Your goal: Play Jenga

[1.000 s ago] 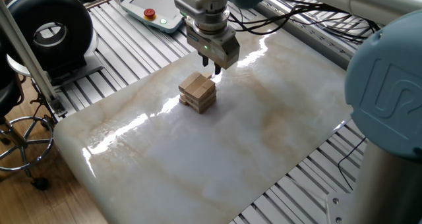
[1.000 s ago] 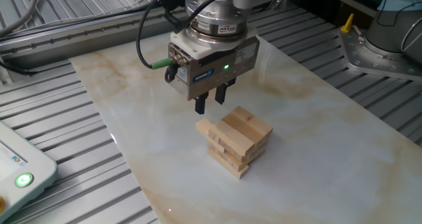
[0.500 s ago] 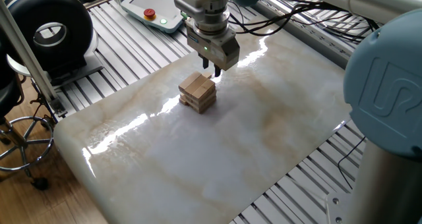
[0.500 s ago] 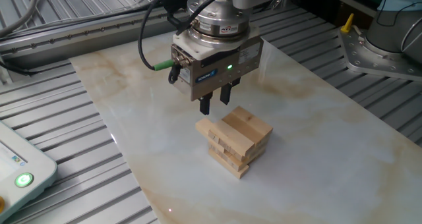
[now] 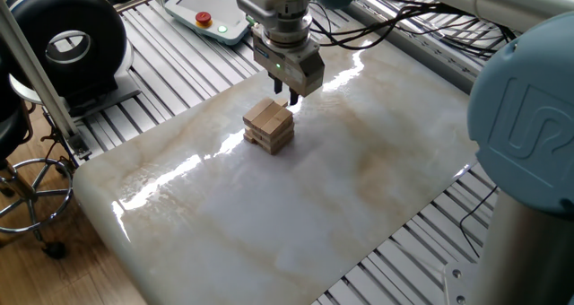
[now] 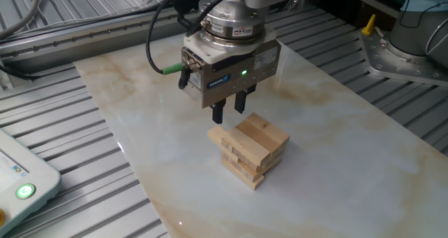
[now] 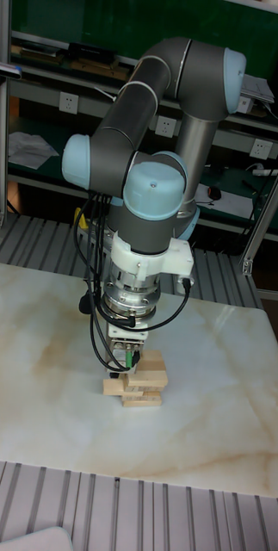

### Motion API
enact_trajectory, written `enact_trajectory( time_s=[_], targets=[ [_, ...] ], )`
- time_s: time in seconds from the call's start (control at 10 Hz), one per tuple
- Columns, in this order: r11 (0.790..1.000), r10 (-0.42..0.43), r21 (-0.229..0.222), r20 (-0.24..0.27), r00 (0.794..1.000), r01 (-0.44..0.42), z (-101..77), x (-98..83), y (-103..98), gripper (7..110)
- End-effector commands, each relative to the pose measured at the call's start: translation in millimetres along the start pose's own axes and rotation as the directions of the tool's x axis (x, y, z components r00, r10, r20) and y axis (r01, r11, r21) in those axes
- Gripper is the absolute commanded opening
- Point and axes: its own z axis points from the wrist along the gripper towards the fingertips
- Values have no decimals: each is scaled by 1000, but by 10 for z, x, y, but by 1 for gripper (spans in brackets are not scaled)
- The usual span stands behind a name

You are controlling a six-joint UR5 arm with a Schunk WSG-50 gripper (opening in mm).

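Near the middle of the marble tabletop (image 6: 364,154), the Jenga stack (image 6: 250,152) sits as it did a second ago: same spot, same shape, one block jutting out toward 9 o'clock in the other fixed view. Only change is the gripper (image 6: 228,110), which has drifted slightly right and a touch lower in that view, closing in on the stack's top from the 11 o'clock side. In one fixed view the gripper (image 5: 287,93) has barely moved and hangs just past the stack (image 5: 269,126) at 1 o'clock.

Room: bare slab all around the stack. Widest free area lies toward 5 and 6 o'clock in one fixed view; the slab's nearest edge there is at 11 o'clock, well apart from the stack. Beyond the slab edges runs ribbed aluminium framing (image 6: 77,189). A teach pendant (image 5: 208,7) lies off the slab at 11 o'clock, well apart.

Gripper: the two dark fingers (image 6: 217,113) point straight down with a narrow gap between them, nothing held. Tips sit just above and beside the top layer; cannot tell whether one brushes the upper block. In the tall fixed view the gripper (image 7: 127,362) overlaps the stack (image 7: 136,384) at its top left, contact unclear.
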Motion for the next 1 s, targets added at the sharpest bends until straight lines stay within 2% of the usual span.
enact_trajectory(
  time_s=[0.0,0.6,0.9],
  targets=[
    [1000,8,4,15,1000,-8,31,-26,-55,44],
    [1000,2,7,8,1000,-2,123,-14,-129,44],
    [1000,4,11,21,1000,-4,136,-47,-131,44]
  ],
)
